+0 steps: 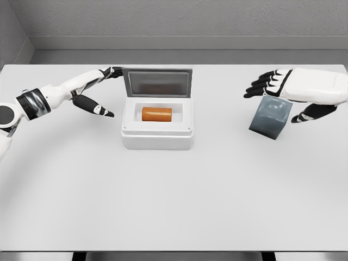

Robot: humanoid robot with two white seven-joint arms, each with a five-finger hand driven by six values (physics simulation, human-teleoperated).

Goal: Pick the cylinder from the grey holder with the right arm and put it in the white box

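Lying in white box (pixel 157 138): cylinder (pixel 156 114) | right hand (pixel 296 89) over grey holder (pixel 270 118)

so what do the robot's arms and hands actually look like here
Both arms are glossy white shells. The left arm has a black band with a grey sheen far back on the forearm and a dark round joint at the picture's edge. The left hand and right hand have white backs and black fingers, some with white patches. No cables show.

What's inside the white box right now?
An orange cylinder lies on its side in the white box, whose lid stands open behind it. Nothing else shows inside, though the front wall hides the nearest strip of the floor.
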